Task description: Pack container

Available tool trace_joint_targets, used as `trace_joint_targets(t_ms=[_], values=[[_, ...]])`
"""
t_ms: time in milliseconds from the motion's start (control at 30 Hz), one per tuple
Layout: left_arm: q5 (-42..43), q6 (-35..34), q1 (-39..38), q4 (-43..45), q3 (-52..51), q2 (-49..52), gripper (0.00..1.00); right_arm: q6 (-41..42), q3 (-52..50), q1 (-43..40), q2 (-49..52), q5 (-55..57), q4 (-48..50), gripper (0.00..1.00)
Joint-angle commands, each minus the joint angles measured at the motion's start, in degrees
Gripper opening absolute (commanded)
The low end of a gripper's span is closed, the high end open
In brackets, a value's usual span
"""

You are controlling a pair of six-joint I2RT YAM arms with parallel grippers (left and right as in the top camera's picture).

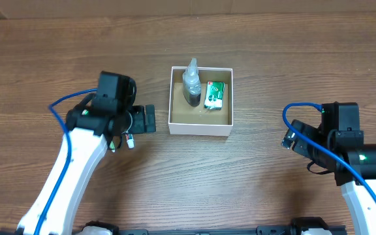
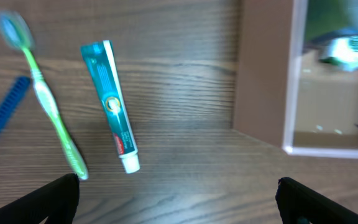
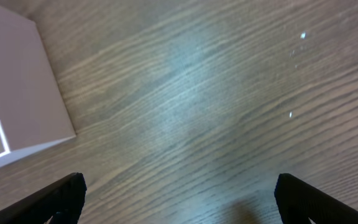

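- We see the small, square, shallow, white-walled container (image 1: 199, 129) with a brown cardboard floor near the middle of the brown wooden table (image 1: 273, 39), between the two arms and touching neither.
- Inside it, a clear plastic bottle (image 1: 192, 85) with dark contents sits in the left half, its pale cap end at the far wall. We cannot tell whether it stands or lies.
- Just to the right of the bottle, a small green and white packet (image 1: 214, 95) lies flat on the cardboard floor.
- The left gripper (image 2: 178, 182) hangs over the table just left of the container. Its black fingers (image 2: 58, 199) are spread wide and hold nothing.
- In the left wrist view, a teal toothpaste tube (image 2: 112, 102) with a white cap lies on the wood beside the container's outer wall, apart from it.
- A green, long-handled toothbrush (image 2: 50, 112) lies beside the tube. Its head is blurred.
- Further out lies a blue ridged strip (image 2: 4, 115), cut off by the picture's edge. We cannot tell what it is.
- The right gripper (image 3: 179, 180) is well to the right of the container, over bare wood. Its jaws are parted wide and grasp nothing.
- In the right wrist view, only a corner of the container shows at the left edge.
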Motion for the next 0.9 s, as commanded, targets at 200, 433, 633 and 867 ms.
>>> trace_joint_targets(t_ms=[200, 433, 633, 867], values=[[6.2, -8.2, 4.5, 5.2, 0.9, 18.6, 1.0, -1.5, -1.0, -0.2, 0.3, -0.9, 1.0, 1.0], [6.6, -8.3, 6.6, 7.5, 0.9, 24.4, 1.0, -1.5, -1.0, -0.2, 0.3, -0.9, 1.0, 1.0], [6.5, -9.3, 6.6, 7.8, 0.9, 28.7, 0.96, -1.5, -1.0, -0.2, 0.3, -0.9, 0.9, 1.0], [5.2, -9.3, 6.6, 8.2, 0.9, 29.5, 0.63, -1.5, -1.2, -0.2, 0.3, -0.9, 0.8, 1.0]])
